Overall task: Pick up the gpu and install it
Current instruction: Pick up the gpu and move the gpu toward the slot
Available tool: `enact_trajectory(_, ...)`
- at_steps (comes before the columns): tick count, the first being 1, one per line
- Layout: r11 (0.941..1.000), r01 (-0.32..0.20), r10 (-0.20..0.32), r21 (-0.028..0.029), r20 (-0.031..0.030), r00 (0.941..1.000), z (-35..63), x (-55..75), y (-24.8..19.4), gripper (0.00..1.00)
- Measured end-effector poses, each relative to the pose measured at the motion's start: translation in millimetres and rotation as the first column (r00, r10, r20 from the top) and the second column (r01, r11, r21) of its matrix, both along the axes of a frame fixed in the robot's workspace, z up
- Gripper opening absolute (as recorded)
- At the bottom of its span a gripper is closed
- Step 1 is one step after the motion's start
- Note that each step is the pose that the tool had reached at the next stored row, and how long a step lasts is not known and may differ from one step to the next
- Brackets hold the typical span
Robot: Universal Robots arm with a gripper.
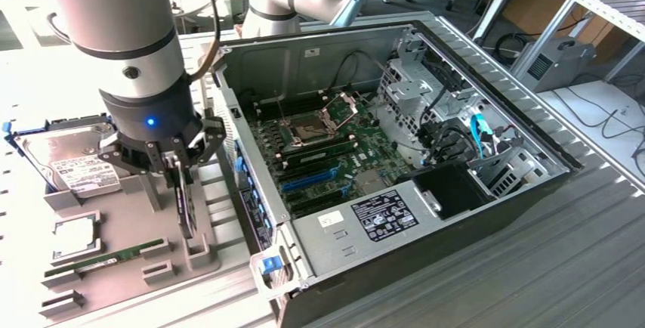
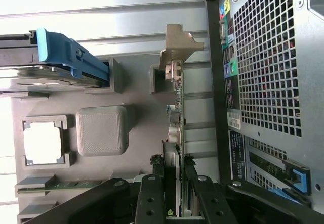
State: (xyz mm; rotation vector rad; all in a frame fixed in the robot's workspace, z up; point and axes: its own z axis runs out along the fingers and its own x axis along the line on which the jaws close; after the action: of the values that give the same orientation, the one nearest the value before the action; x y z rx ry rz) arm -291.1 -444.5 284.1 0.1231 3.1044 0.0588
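Exterior view: the gripper (image 1: 174,163) stands at the exterior view's left, over the grey holder (image 1: 121,230) on the desk (image 1: 484,267), just beside the open computer case (image 1: 292,63). The jaws are narrow, closed on the upper edge of the gpu (image 1: 186,211), which hangs on edge above the holder. In the wrist view, fingers (image 2: 151,193) flank the card. Judgement: grasp made; the card is lifted clear but not yet seated in the case.

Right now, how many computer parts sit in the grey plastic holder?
3: silver hard drive farthest back, narrow green memory stick nearest the camera, square silver chip between them; not the thin dark card upright in the black gripper. The arm may hide more.
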Motion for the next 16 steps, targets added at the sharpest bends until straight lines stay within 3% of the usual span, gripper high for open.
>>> enact_trajectory(16, 1.0000, 0.000, 0.000, 0.0000, 0.0000, 1.0000, 3.4, 0.0, 0.0, 0.27)
